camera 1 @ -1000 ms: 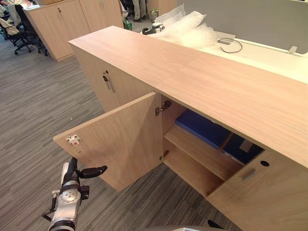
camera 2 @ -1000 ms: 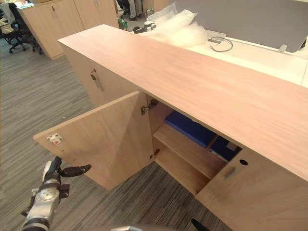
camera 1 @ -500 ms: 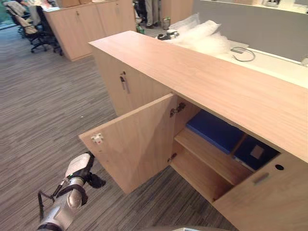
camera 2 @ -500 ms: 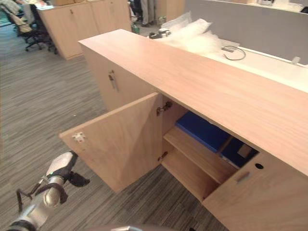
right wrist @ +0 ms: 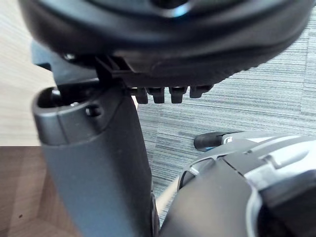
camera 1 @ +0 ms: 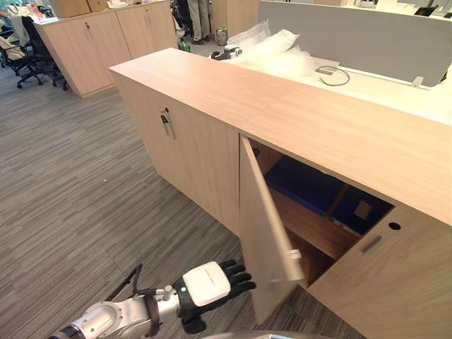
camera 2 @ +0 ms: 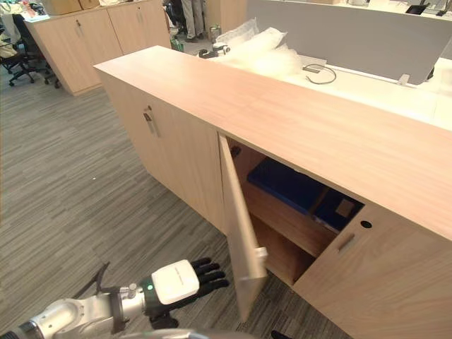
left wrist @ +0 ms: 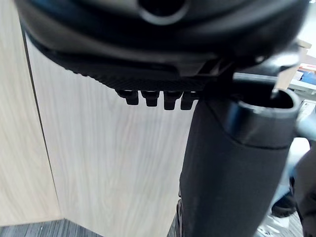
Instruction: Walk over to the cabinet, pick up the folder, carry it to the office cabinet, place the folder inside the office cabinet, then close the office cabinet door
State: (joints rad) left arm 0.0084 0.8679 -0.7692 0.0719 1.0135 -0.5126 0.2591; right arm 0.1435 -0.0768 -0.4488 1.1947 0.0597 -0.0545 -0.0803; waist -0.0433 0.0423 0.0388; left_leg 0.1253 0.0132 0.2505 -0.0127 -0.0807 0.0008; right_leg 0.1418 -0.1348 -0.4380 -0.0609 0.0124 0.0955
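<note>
The blue folder point(camera 1: 304, 185) is lying flat on the shelf point(camera 1: 311, 229) inside the office cabinet point(camera 1: 296, 116), in its open compartment. A darker blue folder point(camera 1: 357, 210) is sitting just beside it on the same shelf. Neither hand is holding the blue folder.

The cabinet's door point(camera 1: 263, 226) is standing about half open, its free edge pointing out from the cabinet front.

The left hand point(camera 1: 210, 284) is reaching in low in front of the cabinet, at the door's outer face. Its fingers point(camera 1: 239, 272) are stretched out straight and apart, and are just short of the door near its lower edge.

The right hand point(right wrist: 94, 163) is hanging over the carpet point(camera 1: 85, 183) beside the cabinet with fingers relaxed, gripping nothing.

Bubble wrap point(camera 1: 272, 49) is lying on the desk behind the cabinet.
</note>
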